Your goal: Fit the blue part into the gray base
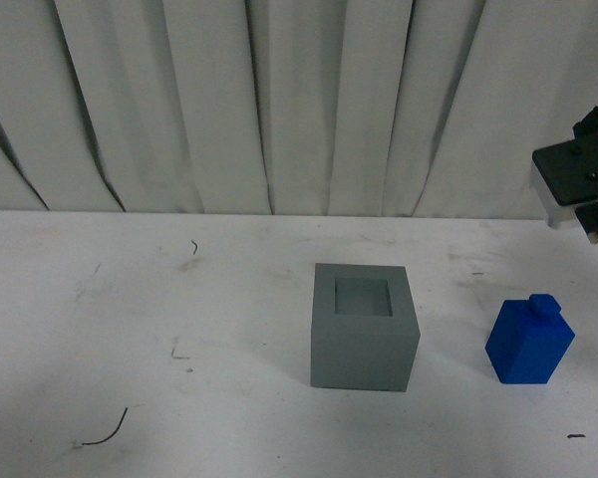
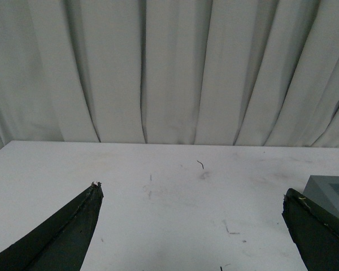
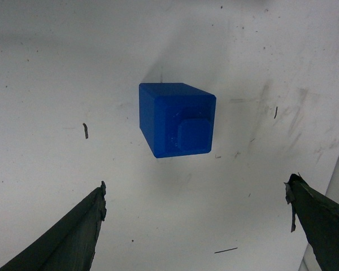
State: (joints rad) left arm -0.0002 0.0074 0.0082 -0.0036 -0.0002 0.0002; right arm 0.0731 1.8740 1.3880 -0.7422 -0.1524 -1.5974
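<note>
blue part (image 1: 529, 344): upright on the table (image 1: 130, 329), knob (image 1: 544, 304) up, to the right of the gray base (image 1: 365, 329) and apart from it; turned corner-on to it, so i'd expect a twist before it goes in
gray base: mid-table, recess (image 1: 364, 296) facing up and empty, ready to receive
right claw (image 3: 196, 186): hangs above the blue part looking straight down, jaws spread wide, nothing in them (reads like a line-up for a top-down pick)
left claw (image 2: 192, 192): high over the table, jaws wide, empty; looks parked clear of the job
table: white, matte, scuffed, a few dark stray strands
room: pale pleated curtain (image 1: 229, 100) close behind the table
task: insertion not yet started
</note>
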